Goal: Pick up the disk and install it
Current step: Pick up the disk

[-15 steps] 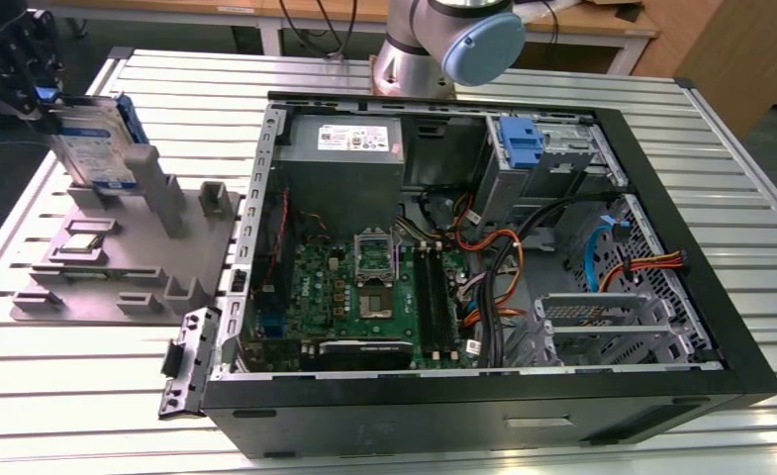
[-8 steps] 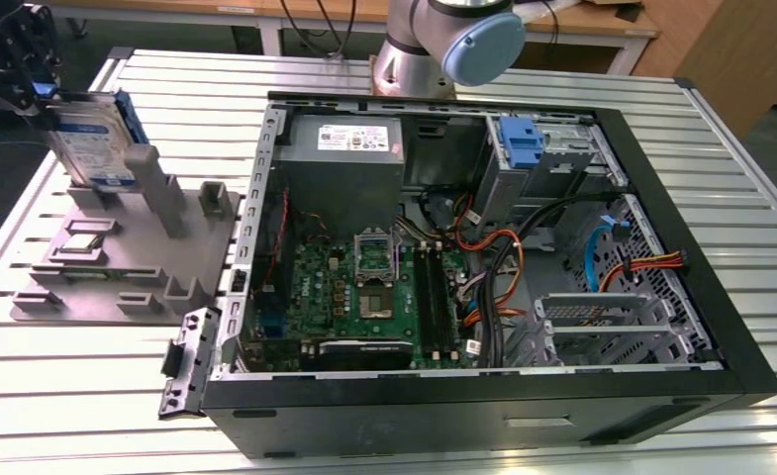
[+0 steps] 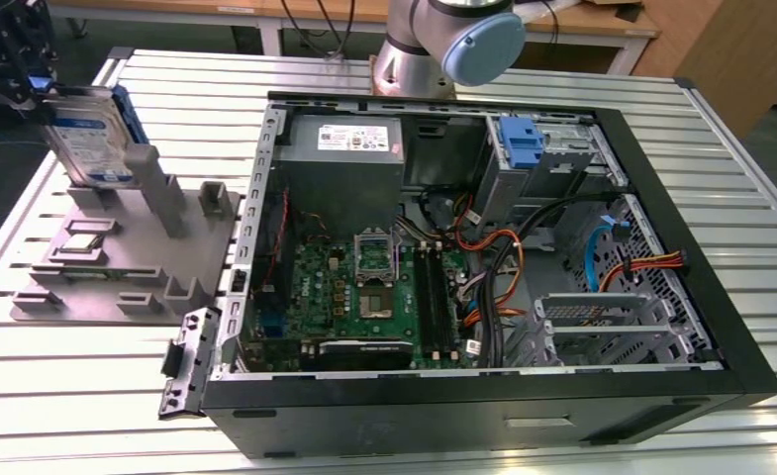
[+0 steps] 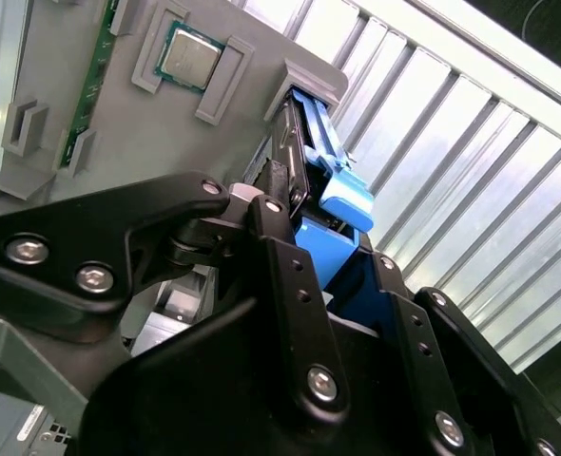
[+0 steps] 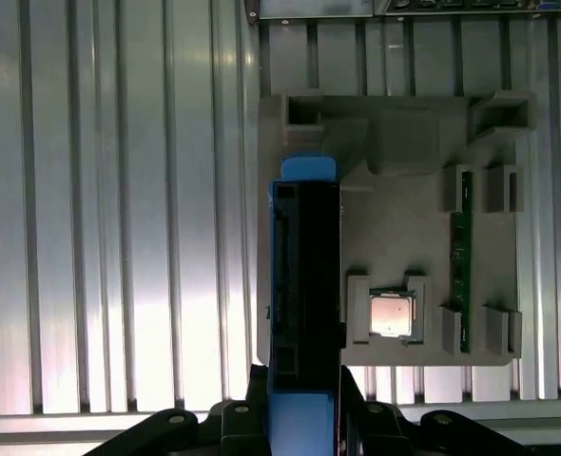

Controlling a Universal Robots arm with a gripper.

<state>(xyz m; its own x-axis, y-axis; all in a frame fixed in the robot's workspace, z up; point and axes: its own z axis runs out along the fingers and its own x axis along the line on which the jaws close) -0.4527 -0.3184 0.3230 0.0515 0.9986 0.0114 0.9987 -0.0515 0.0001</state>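
The gripper (image 3: 35, 81) is closed on the disk (image 3: 91, 139). In the first wrist view its two black fingers (image 5: 235, 418) stand one on each side of the disk's blue frame, and the frame fills the gap between them. In the second wrist view the fingers (image 4: 279, 233) lie against the flat sides of the disk, and a blue tab (image 4: 347, 199) of the frame sticks out just beyond them.

The disk stands on its edge, almost upright with a slight tilt, at the exterior view's left. The gripper holds it at its upper end, and its white and blue label faces the camera. Its lower edge is partly hidden behind a grey post, so I cannot tell if it rests in the slot of the grey stand (image 3: 111, 272) or is raised a little above it.

The stand lies on the slatted metal table (image 3: 84, 396). It also holds a square processor chip (image 5: 392, 315) in one recess and a green memory stick (image 5: 461, 256) in another, both near the disk but not touching it.

At the exterior view's right of the stand, an open computer case (image 3: 494, 396) lies on its side on the table, apart from the disk. Inside it there is a grey power supply (image 3: 348, 143) in the far corner and a green main board (image 3: 361, 287) in the middle. There are also coloured cables (image 3: 501, 257) and a blue bracket (image 3: 521, 143) in the far bay. The base of the arm (image 3: 447, 40) stands behind the case.
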